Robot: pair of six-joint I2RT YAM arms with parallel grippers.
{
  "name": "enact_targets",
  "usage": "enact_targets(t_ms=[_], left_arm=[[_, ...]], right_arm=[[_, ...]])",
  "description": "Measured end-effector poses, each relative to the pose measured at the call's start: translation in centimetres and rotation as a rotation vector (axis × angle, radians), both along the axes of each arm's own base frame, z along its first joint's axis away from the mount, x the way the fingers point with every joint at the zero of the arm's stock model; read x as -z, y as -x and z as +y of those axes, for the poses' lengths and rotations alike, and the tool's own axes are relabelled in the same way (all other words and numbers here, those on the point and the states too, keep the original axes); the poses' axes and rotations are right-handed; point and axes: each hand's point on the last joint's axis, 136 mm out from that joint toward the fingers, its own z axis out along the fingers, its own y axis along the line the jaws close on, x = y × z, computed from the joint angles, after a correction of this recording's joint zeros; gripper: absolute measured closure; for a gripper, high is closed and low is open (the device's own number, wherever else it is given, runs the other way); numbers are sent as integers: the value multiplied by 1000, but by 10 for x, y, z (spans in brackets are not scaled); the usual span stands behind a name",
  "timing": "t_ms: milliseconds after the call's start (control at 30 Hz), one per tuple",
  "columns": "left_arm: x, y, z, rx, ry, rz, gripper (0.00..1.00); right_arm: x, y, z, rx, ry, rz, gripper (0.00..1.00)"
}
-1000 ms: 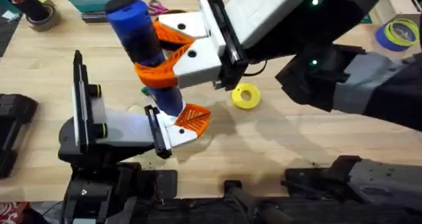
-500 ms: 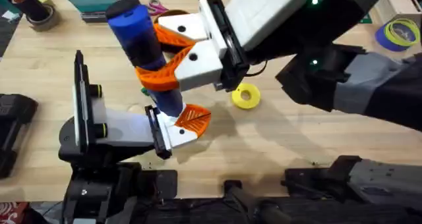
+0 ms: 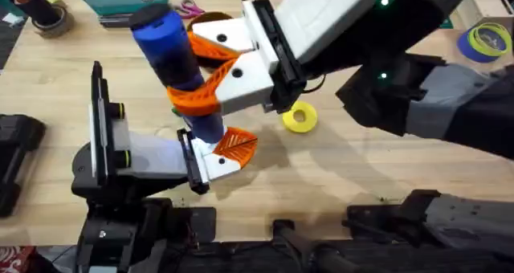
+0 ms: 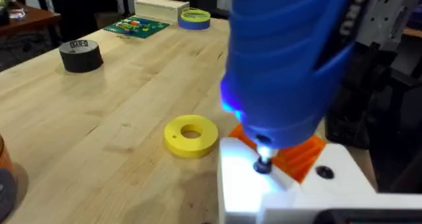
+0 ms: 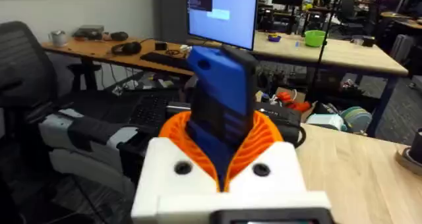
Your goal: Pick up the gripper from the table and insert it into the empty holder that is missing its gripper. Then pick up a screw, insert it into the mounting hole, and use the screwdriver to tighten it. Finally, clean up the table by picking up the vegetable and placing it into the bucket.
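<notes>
- Screwdriver (image 3: 173, 60): the blue pen-shaped tool stands nearly upright over the middle of the wooden table (image 3: 337, 177), leaning a little toward the far left, its thin metal tip pointing down.
- Right gripper (image 3: 197, 76) is clenched around the screwdriver's barrel; in the right wrist view the orange ribbed pads (image 5: 264, 141) curve around both sides of the blue body (image 5: 221, 95), with the white mount blocks just below.
- In the left wrist view the screwdriver's tip (image 4: 264, 163) touches the top of a white holder (image 4: 277, 191), and a small light glows at the nose of the tool.
- An orange gripper wedge (image 4: 297, 155) sits in that holder, right behind the tip; the overhead view shows the same orange wedge (image 3: 235, 143) at the end of the left arm.
- Left gripper (image 3: 217, 154) lies low over the table, pointing right, directly beneath the screwdriver; I cannot tell whether it is released or clenched.
- A flat yellow ring (image 3: 299, 117) lies on the table just beside the tool, to its right, apart from both grippers.
- A black tape roll (image 4: 79, 55) stands well away in the left wrist view.
- A blue tape roll (image 3: 484, 40) with a yellow-green ring on top rests near the far right edge.
- A small green scrap (image 3: 175, 110) peeks out beside the screwdriver's barrel; too hidden to identify.
</notes>
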Motion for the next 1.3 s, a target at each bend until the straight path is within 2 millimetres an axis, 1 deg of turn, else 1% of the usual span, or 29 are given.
enact_targets(t_ms=[733,1033,1300], left_arm=[[0,2,-1,11,1,1,996],[0,2,-1,11,1,0,996],[0,2,-1,11,1,0,996]], right_arm=[[0,3,-1,-17,2,-7,977],[-2,-1,0,6,-2,18,977],[-1,-3,1,15,9,40,977]])
